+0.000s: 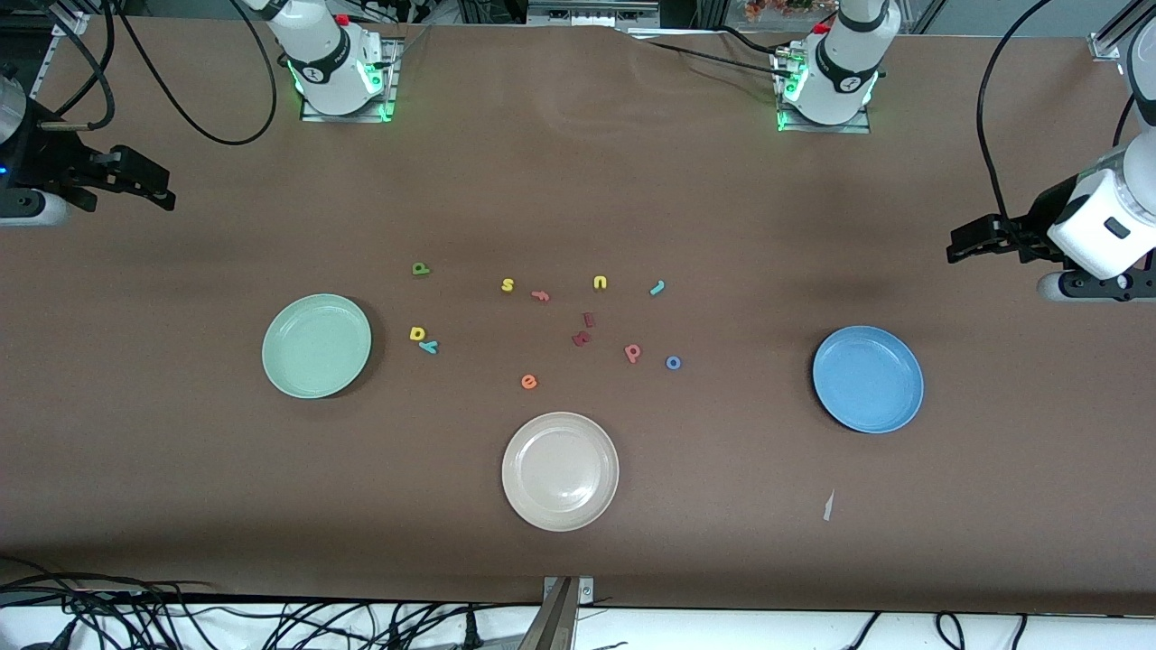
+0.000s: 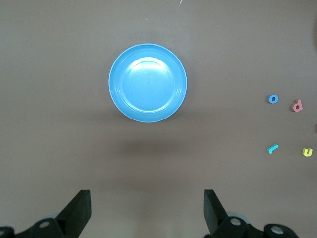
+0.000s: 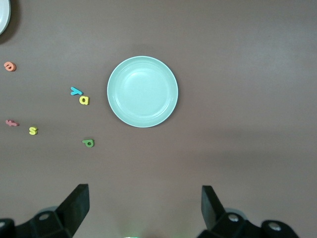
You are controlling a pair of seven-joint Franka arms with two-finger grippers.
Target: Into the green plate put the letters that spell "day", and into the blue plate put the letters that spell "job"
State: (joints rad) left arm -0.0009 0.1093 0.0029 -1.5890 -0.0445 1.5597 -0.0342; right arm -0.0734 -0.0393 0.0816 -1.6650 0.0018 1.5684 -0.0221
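Observation:
The green plate (image 1: 316,346) (image 3: 142,91) lies toward the right arm's end. Beside it are the yellow "a" (image 1: 416,333) (image 3: 84,100), the teal "y" (image 1: 428,347) (image 3: 76,90) and, farther from the camera, the dark green "d" (image 1: 420,268) (image 3: 88,143). The blue plate (image 1: 868,379) (image 2: 148,83) lies toward the left arm's end. The teal "j" (image 1: 657,288) (image 2: 273,148), blue "o" (image 1: 673,363) (image 2: 273,99) and salmon "b" (image 1: 632,352) (image 2: 297,105) lie mid-table. Both plates are empty. My right gripper (image 1: 161,191) (image 3: 144,206) and left gripper (image 1: 959,246) (image 2: 147,208) hang open and empty, each high over its own end of the table.
A beige plate (image 1: 560,470) sits nearest the camera, mid-table. Among the letters lie a yellow "s" (image 1: 508,285), a yellow "u" (image 1: 600,283), a pinkish-red "f" (image 1: 540,295), an orange "e" (image 1: 529,382) and two dark red letters (image 1: 582,330). A paper scrap (image 1: 827,506) lies near the blue plate.

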